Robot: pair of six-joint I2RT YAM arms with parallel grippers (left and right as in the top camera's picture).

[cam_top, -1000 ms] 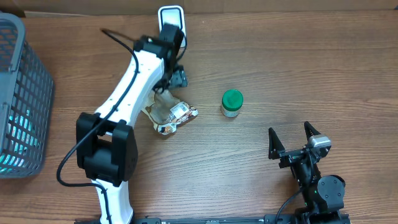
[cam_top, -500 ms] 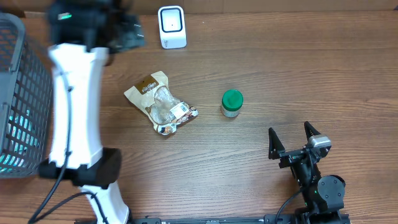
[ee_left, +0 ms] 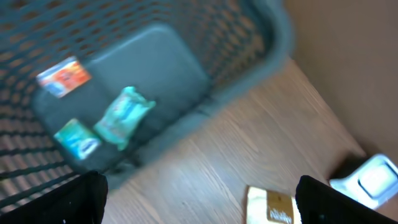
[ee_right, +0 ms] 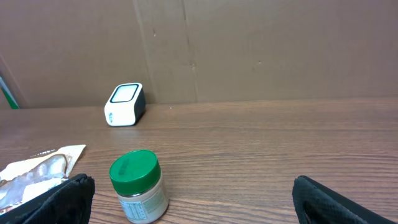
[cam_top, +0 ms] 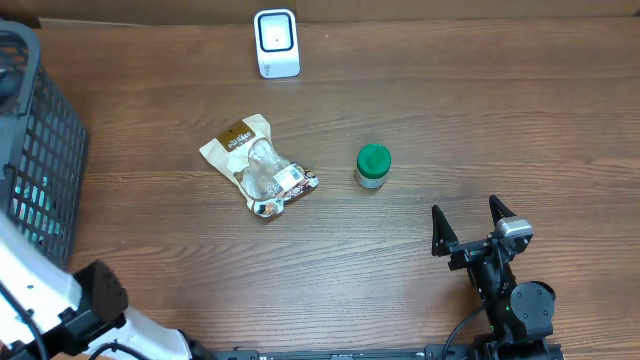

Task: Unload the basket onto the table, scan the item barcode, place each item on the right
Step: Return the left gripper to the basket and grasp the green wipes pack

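Note:
A white barcode scanner point(cam_top: 276, 42) stands at the table's far edge. A crumpled snack bag point(cam_top: 258, 165) lies flat at mid-table, with a green-lidded jar point(cam_top: 373, 165) upright to its right. My left gripper point(ee_left: 202, 202) is open and holds nothing. It hovers over the table next to the grey basket point(ee_left: 186, 74), and the bag's corner point(ee_left: 273, 208) and the scanner point(ee_left: 373, 180) show to its right. My right gripper point(cam_top: 472, 222) rests open near the front edge. In the right wrist view the jar point(ee_right: 138, 185) stands just ahead of its left finger, untouched.
The dark mesh basket point(cam_top: 40, 150) fills the table's left end and holds several small packets, one teal point(ee_left: 124, 115) and one orange point(ee_left: 64, 76). My left arm's white links point(cam_top: 40, 290) cross the front left corner. A cardboard wall point(ee_right: 249, 50) backs the table.
My left arm has swung from the scanner far left toward the basket, leaving the snack bag lying on the table. Its jaws have widened slightly. The right arm has not moved.

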